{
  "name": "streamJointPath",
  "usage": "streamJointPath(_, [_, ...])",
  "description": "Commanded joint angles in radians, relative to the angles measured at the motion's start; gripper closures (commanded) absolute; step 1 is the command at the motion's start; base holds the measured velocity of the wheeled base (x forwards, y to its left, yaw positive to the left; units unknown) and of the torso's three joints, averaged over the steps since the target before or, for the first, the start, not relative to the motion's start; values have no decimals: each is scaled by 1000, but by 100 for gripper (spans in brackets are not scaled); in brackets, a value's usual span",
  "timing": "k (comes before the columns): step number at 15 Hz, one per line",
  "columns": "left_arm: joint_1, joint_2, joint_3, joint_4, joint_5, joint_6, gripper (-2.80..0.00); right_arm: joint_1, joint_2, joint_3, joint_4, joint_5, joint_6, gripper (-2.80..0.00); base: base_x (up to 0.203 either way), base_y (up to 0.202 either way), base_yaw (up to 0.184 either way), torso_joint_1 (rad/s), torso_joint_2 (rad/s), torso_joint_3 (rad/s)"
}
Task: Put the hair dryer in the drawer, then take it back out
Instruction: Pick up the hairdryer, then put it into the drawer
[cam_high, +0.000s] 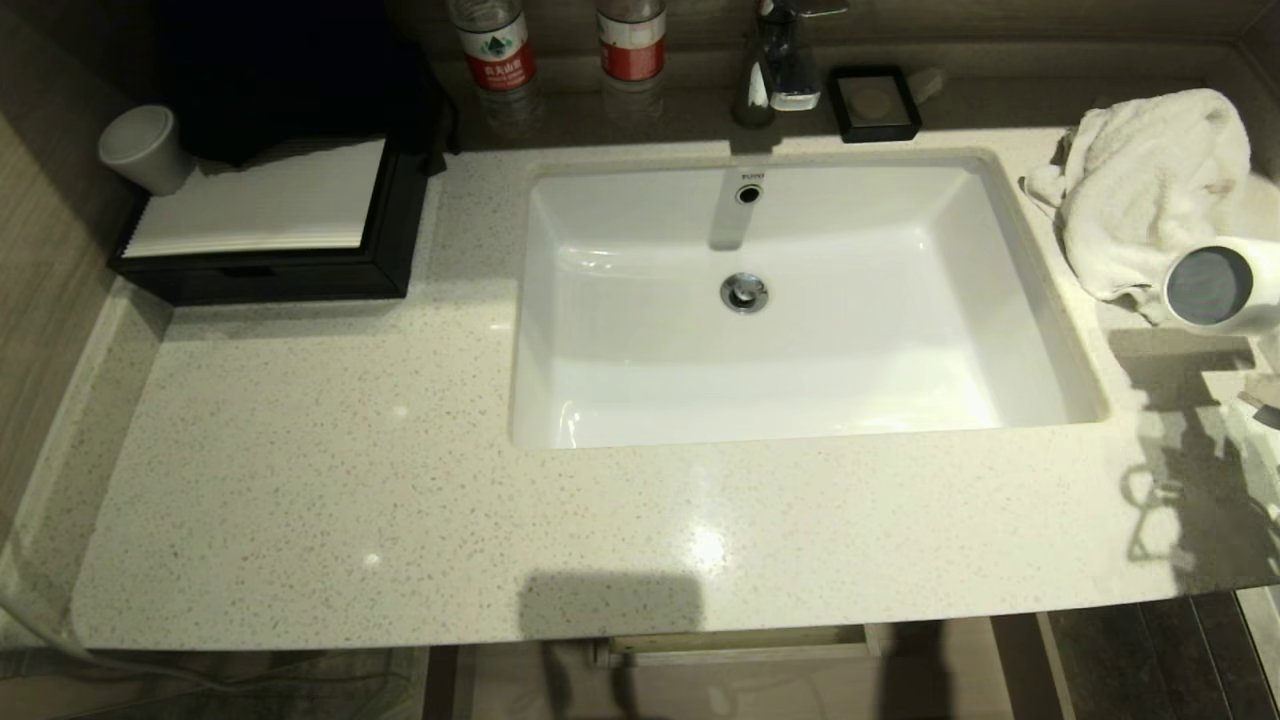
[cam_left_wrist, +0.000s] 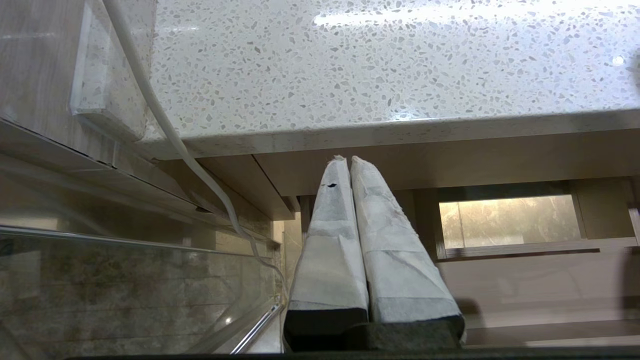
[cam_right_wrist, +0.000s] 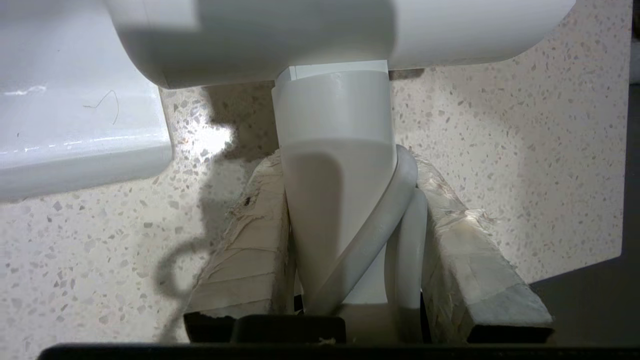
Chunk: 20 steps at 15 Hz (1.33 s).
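Note:
The white hair dryer (cam_high: 1215, 285) is at the far right of the counter, beside the sink, its grey round end facing me. It throws a shadow on the countertop (cam_high: 300, 450) below it. My right gripper (cam_right_wrist: 345, 160) is shut on the dryer's handle (cam_right_wrist: 332, 115), with the barrel above the fingers. The white cord (cam_right_wrist: 380, 220) is caught between the handle and one finger. Below the counter's front edge a pale wooden strip (cam_high: 740, 645) shows, apparently the drawer. My left gripper (cam_left_wrist: 349, 159) hangs shut and empty under the counter's left end.
A white towel (cam_high: 1150, 180) lies behind the dryer. The sink (cam_high: 640, 380) fills the counter's middle, with the tap (cam_high: 785, 60), two bottles (cam_high: 492, 45) and a black dish (cam_high: 875, 103) behind it. A black tissue box (cam_high: 270, 260) and a cup (cam_high: 145, 148) stand back left.

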Motion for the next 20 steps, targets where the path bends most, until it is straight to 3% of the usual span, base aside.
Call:
streamJointPath(1, [0, 0, 2, 0, 0, 0, 0, 7, -94, 20, 29, -2, -1, 0, 0, 0, 0, 0, 0, 0])
streamJointPath(4, [-1, 0, 1, 0, 0, 0, 0, 44, -171, 63, 78, -23, -22, 0, 0, 0, 0, 0, 0, 0])
streamJointPath(8, [0, 0, 1, 0, 0, 0, 0, 103, -294, 159, 128, -198, -121, 0, 0, 0, 0, 0, 0, 0])
streamJointPath(13, [-1, 0, 0, 0, 0, 0, 0, 115, -346, 199, 142, -203, -124, 0, 0, 0, 0, -21, 18, -1])
streamJointPath(20, [0, 0, 0, 0, 0, 0, 0, 129, -440, 250, 122, -202, -124, 0, 0, 0, 0, -304, 208, -92])
